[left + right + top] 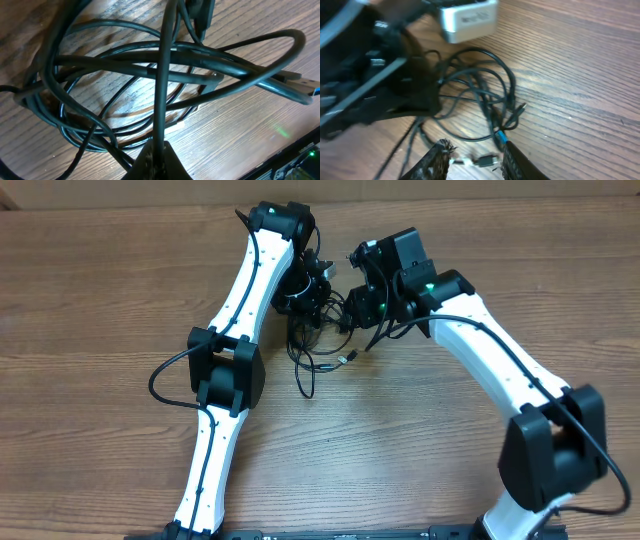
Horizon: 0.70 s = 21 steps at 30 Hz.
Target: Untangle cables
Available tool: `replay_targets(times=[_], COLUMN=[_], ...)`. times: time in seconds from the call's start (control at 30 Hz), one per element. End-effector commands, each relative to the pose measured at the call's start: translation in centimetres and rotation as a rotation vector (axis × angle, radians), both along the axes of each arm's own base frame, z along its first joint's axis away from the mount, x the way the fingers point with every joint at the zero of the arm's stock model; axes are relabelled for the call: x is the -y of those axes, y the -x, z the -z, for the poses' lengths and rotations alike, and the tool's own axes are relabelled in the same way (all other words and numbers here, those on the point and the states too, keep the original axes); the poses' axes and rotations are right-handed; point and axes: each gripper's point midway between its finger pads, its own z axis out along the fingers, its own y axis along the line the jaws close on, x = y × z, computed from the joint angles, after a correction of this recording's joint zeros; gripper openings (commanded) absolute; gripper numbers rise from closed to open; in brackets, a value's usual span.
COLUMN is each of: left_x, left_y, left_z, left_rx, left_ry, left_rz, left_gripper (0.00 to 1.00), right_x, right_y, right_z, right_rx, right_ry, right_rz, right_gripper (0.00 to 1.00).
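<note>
A tangle of thin black cables (pixel 310 345) lies on the wooden table between my two arms. In the left wrist view the loops (pixel 210 62) overlap closely. My left gripper (pixel 161 160) is shut on one black cable strand (pixel 162 100) that runs straight up from its jaws. It sits over the far side of the tangle (pixel 310 290). My right gripper (pixel 476 162) is open, just right of the tangle in the overhead view (pixel 358 320). A small plug (pixel 487 161) lies on the table beyond its fingers. A blue-tipped connector (pixel 501 136) lies below its right finger.
The left arm's black wrist (pixel 370 85) and a white block (pixel 470 20) crowd the left of the right wrist view. One loose cable end (pixel 305 385) trails toward the front. Bare wood (pixel 450 450) surrounds the tangle.
</note>
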Motion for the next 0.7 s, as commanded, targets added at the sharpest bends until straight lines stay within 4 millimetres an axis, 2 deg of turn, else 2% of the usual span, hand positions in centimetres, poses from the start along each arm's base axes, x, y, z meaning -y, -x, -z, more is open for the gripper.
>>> replay_targets(times=[0.0, 0.17, 0.27, 0.47, 0.5, 0.53, 0.6, 0.67], left_x=[0.4, 1.2, 1.4, 2.7, 2.7, 2.9, 3.0, 2.9], left_y=[0.2, 0.5, 0.6, 1.1, 1.1, 1.2, 1.2, 1.2], left_z=[-0.7, -1.0, -1.0, -1.5, -1.5, -1.5, -1.4, -1.4], left_rx=[0.017, 0.021, 0.028, 0.039, 0.040, 0.040, 0.040, 0.039], left_ry=[0.023, 0.077, 0.089, 0.161, 0.161, 0.162, 0.159, 0.158], left_rz=[0.039, 0.085, 0.110, 0.177, 0.180, 0.187, 0.189, 0.187], left_gripper=[0.04, 0.04, 0.04, 0.04, 0.04, 0.04, 0.04, 0.04], right_x=[0.4, -0.1, -0.3, -0.1, -0.1, -0.1, -0.1, -0.1], right_y=[-0.6, -1.6, -1.5, -1.2, -1.2, -1.1, -1.1, -0.9], right_z=[3.8, 3.7, 3.7, 3.9, 3.9, 3.9, 4.0, 4.1], right_rx=[-0.037, 0.010, 0.032, 0.060, 0.060, 0.066, 0.063, 0.055], right_ry=[0.047, 0.039, 0.053, 0.097, 0.097, 0.103, 0.103, 0.103], right_rz=[-0.003, -0.023, -0.082, -0.166, -0.167, -0.187, -0.187, -0.189], right_gripper=[0.33, 0.34, 0.42, 0.42, 0.41, 0.33, 0.24, 0.21])
